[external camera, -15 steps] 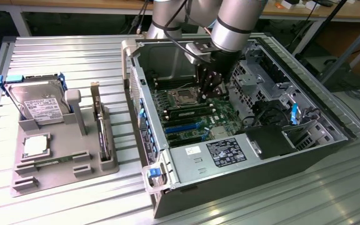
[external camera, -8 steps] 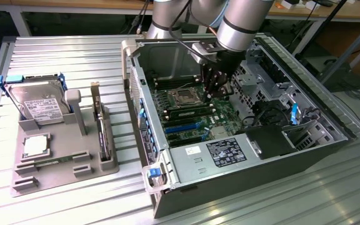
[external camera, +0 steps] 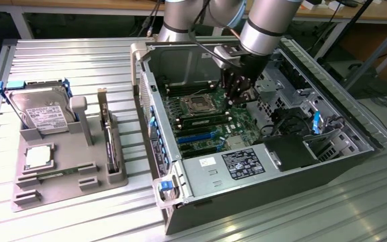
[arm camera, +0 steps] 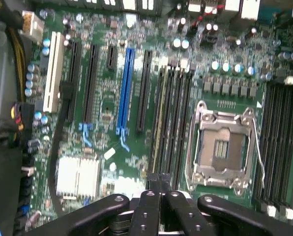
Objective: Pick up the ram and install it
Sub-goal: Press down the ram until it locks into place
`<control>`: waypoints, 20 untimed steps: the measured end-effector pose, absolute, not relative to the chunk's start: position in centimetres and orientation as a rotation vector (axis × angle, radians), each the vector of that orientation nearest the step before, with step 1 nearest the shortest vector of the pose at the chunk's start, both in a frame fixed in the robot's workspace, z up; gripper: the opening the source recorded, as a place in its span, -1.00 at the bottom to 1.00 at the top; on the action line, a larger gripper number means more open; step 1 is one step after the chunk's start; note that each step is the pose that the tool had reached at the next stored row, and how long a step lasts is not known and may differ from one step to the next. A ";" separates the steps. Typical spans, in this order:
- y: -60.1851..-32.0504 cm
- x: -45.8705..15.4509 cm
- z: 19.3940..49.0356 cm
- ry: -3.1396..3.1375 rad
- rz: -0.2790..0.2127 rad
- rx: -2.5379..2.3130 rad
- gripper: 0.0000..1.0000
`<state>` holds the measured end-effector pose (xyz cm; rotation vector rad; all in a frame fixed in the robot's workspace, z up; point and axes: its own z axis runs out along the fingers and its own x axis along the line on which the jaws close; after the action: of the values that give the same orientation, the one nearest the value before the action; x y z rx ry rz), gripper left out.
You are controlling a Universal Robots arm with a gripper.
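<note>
Exterior view, left to right. Tray point(external camera: 66, 194) was seen at 9 o'clock of the case point(external camera: 234, 206). Drive point(external camera: 40, 113) was stood at the tray's 12 o'clock, with chip point(external camera: 38, 155) laid just at the drive's 6 o'clock. A thin green stick point(external camera: 51, 175) was laid near the tray's 6 o'clock, and card point(external camera: 109, 143) was stood upright at its 3 o'clock edge. Inside the case, socket point(external camera: 197, 104) was seen on the board. Ram point(external camera: 203, 121) was seated on edge in a slot at the socket's 6 o'clock. Gripper point(external camera: 239, 97) was held at the socket's 3 o'clock, fingers pressed together, nothing seen gripped. In the wrist view its fingertips were seen at the end of the ram slots.
</note>
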<state>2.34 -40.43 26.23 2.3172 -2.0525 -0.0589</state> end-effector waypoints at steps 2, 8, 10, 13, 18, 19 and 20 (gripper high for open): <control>-40.4 3.6 25.7 -2.053 -0.057 2.318 -0.80; -40.5 3.7 24.0 -2.170 -0.058 2.211 -0.80; -40.6 3.7 23.5 -2.170 -0.058 2.211 -0.80; -40.8 3.7 23.3 -2.170 -0.059 2.211 -0.80; -40.8 -0.3 25.3 -2.170 -0.058 2.211 -0.80; -40.8 -0.8 25.3 -2.170 -0.058 2.211 -0.80; -40.8 -1.4 25.3 -2.170 -0.058 2.211 -0.80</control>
<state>-1.35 -40.80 25.30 2.2107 -2.1696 -0.0580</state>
